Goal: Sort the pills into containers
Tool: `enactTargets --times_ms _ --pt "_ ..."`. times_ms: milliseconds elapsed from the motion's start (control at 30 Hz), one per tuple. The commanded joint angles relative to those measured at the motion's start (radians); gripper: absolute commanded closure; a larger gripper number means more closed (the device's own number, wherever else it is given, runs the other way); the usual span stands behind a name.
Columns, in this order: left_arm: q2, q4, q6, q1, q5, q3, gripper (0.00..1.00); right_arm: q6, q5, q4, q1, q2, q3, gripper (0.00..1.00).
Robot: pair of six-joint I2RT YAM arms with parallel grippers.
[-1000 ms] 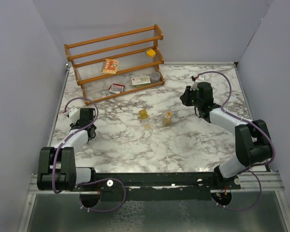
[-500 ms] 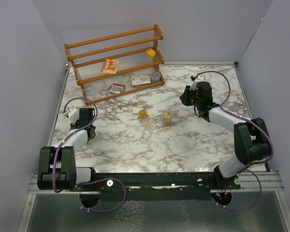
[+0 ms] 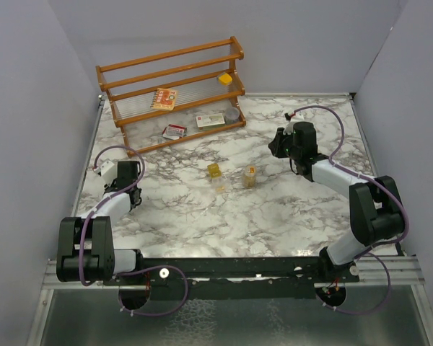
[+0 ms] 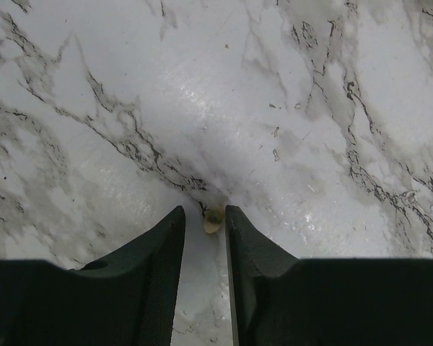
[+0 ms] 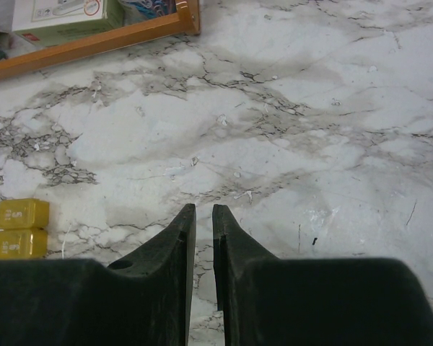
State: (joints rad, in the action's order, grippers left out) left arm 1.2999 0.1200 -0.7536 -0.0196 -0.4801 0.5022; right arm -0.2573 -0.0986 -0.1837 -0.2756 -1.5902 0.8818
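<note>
The left pincer (image 4: 205, 210) and the right pincer (image 5: 203, 209) show only their black fingers, cut off at the bottom edge of each wrist view. From above, the left one covers what lies beneath it. A yellowish speck (image 3: 219, 189) just below the small squarish yellow translucent box (image 3: 213, 170) is too small to identify. At the top left of the right wrist view, a white-and-green card packet (image 5: 61, 14) is cut off by the frame edge, behind a rail of the orange-brown wooden rack (image 5: 94, 42).

A small pale-yellow pill (image 4: 213, 220) lies on the white, grey-veined marble desk (image 4: 289, 108) between the left pincer's fingertips. It sits nearer the finger on the right of the frame, with a sliver of desk showing on its other side. That pincer is released, straddling the pill without pinching it. The right pincer is all but clenched, with only a thin slit that has nothing in it, over bare desk. The yellow box is well apart from it, at the lower left of its frame.

Only the left wrist view shows the pill. Only the overhead view shows the round amber-tinted translucent jar (image 3: 250, 176). There it stands near the box, to the right of it, at mid-frame between the two pincers and well apart from both.
</note>
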Motion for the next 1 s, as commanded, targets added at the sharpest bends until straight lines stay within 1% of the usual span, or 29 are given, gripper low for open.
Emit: enactTargets --times_ms 0,200,600,967 --pt "0.006 -0.026 -0.007 -0.013 0.015 0.021 0.69 0.010 -0.016 -0.013 -0.002 -0.004 0.019 0.84" --pt "0.018 -0.030 -0.009 -0.017 0.038 0.021 0.75 0.010 -0.016 -0.011 -0.002 -0.002 0.021 0.85" --pt "0.021 -0.036 -0.007 -0.017 0.050 0.019 0.80 0.009 -0.012 -0.011 -0.002 -0.003 0.020 0.85" --pt "0.025 -0.037 -0.007 -0.018 0.062 0.018 0.91 0.009 -0.011 -0.008 -0.002 -0.008 0.023 0.85"
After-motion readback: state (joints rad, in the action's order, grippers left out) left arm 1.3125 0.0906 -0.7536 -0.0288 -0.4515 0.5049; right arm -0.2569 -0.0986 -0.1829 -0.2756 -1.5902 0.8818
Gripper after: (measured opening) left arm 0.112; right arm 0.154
